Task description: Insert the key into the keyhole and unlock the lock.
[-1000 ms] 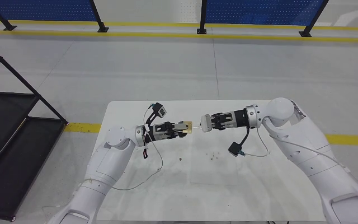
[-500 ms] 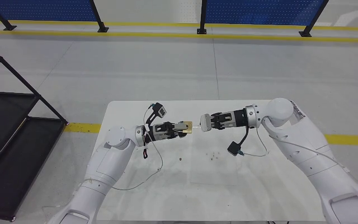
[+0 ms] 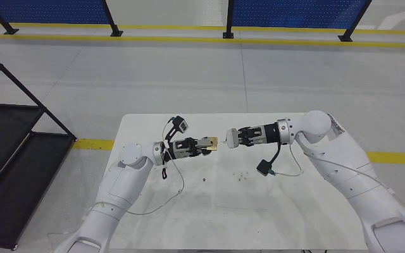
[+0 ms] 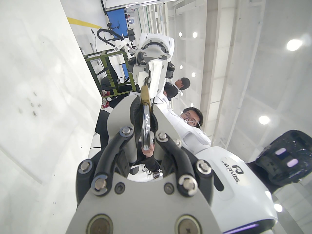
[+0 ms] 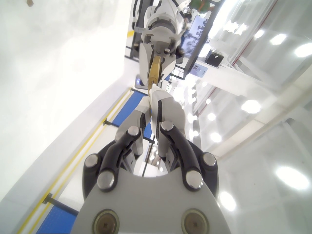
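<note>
Above the middle of the white table (image 3: pixel 190 209), my left gripper (image 3: pixel 205 144) is shut on a brass padlock (image 3: pixel 214 143). In the left wrist view its fingers clamp the silver shackle (image 4: pixel 146 125), and the lock body (image 4: pixel 145 95) points away. My right gripper (image 3: pixel 229 138) faces it from the opposite side, shut on the key (image 3: pixel 221 141), which is mostly hidden between the fingers. In the right wrist view my right gripper (image 5: pixel 153 98) has its tip right at the lock's (image 5: pixel 155 70) end face. Whether the key sits inside the keyhole I cannot tell.
Small dark specks (image 3: pixel 240 174) lie on the table below the grippers. A black rack (image 3: pixel 25 158) stands on the floor to the left, and blue barriers (image 3: pixel 297 12) line the back. A thin cable (image 3: pixel 180 183) trails from the left arm.
My right gripper has crept slightly toward the lock and its wrist has turned a little. The left arm holds still.
</note>
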{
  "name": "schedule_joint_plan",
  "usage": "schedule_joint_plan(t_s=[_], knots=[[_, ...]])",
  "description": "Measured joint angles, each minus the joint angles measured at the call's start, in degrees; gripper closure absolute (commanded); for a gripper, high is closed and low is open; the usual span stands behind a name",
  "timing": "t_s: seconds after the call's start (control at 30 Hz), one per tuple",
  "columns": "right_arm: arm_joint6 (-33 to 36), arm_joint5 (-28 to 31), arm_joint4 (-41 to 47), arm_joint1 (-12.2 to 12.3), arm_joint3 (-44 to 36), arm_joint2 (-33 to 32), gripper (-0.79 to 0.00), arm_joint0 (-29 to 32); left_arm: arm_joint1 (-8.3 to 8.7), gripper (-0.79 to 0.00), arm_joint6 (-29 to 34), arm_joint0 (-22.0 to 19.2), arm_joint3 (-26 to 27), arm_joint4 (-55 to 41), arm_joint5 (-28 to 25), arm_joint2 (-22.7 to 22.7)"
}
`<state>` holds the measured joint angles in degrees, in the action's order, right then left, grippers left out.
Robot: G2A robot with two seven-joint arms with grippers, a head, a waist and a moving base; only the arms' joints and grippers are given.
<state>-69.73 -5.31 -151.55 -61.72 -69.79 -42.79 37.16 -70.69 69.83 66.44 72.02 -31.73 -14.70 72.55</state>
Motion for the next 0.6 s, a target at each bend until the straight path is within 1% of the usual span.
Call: schedule_joint_plan(t_s=[0.6], knots=[[0.0, 0.64, 0.56, -0.32, 0.57, 0.46, 0.0, -0.2, 0.0, 0.0, 0.0, 0.0, 0.0, 0.0, 0.0, 0.0]])
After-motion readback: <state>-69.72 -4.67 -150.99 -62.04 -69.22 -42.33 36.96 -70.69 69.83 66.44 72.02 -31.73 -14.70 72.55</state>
